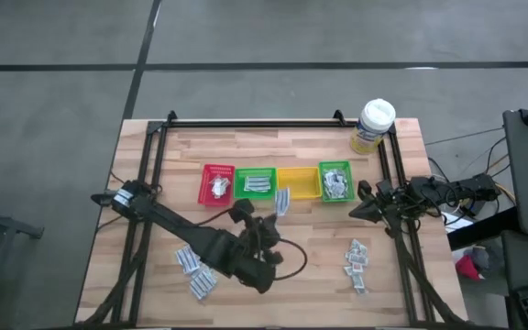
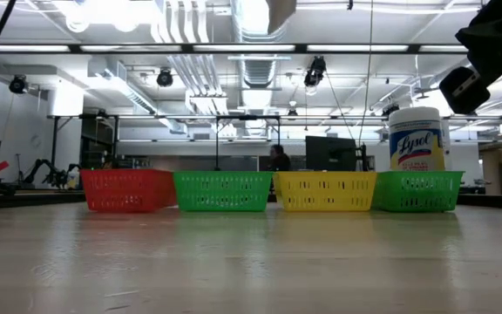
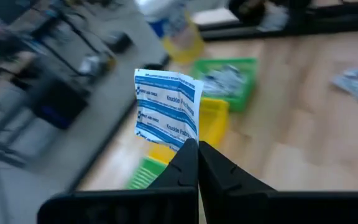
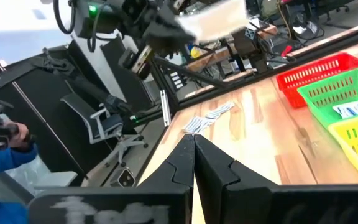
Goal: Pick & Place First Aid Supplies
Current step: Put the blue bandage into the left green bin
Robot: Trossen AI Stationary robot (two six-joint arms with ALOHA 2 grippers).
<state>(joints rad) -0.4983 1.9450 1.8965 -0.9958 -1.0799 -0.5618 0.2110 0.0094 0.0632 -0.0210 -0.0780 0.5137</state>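
Holding a little white-and-blue packet by its bottom edge, the left hand has its two fingers pinched tight on it. The packet sticks up above the fingers. From above, this hand hangs over the bench, just in front of the row of bins and close to the yellow bin.

The packet looks very light and thin, like paper. It bends a bit and has a small curl at the top. It is soft, so a squeeze will not break it, but it could slip out or flop over if the hold is loose. I think the best place to hold one is at an edge or corner, pinched flat between the fingers, the way it is held here.

More packets lie in loose heaps on the bench. One heap is near the left arm, and another heap is on the right side. They lie flat on the wood, so I think they will be tricky to lift. A finger has to get under an edge first.

Some packets are already in the red bin, the green bin next to it, and the far green bin.

The right hand waits at the right side of the bench with its fingers shut together and nothing in them.

A yellow wipes tub stands behind the bins.
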